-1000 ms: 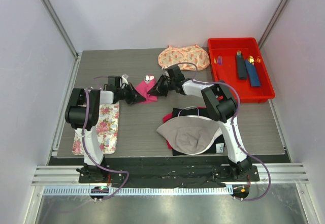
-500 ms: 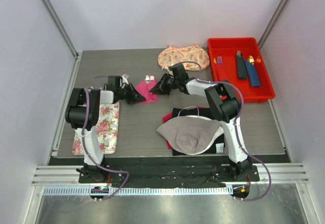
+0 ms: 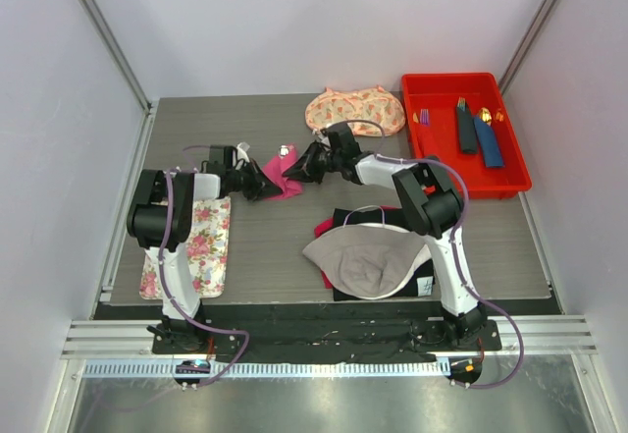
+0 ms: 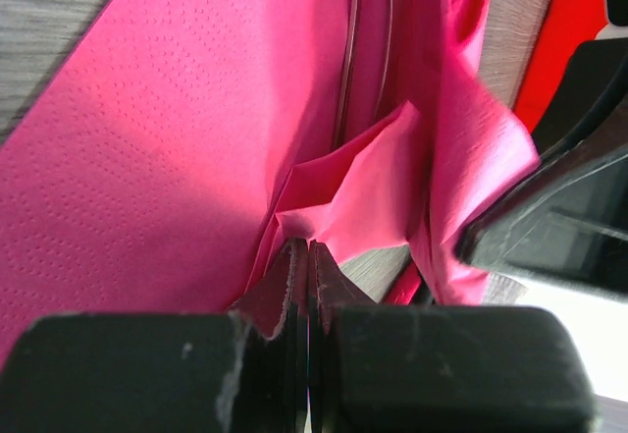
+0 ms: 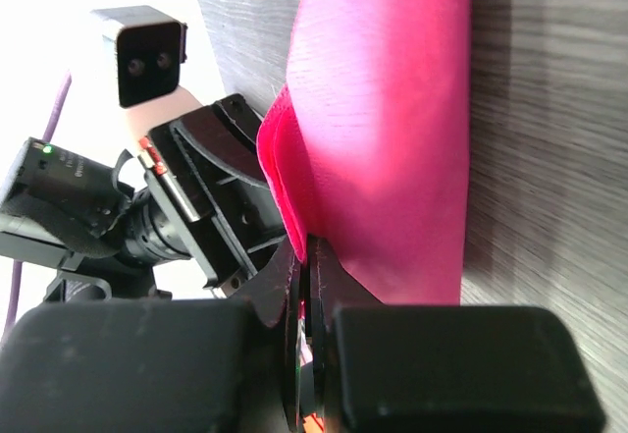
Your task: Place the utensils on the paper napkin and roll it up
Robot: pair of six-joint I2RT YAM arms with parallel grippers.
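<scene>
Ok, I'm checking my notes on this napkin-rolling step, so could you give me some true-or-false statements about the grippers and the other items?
1. The left gripper and the right gripper are both shut on the bright pink paper napkin. True.
2. The red plastic tray sits at the far left. False: it is at the far right.
3. The floral rectangular mat lies on the left, apart from the napkin. True.
4. The right gripper hangs open over the tray. False: it pinches the napkin's edge.
</scene>
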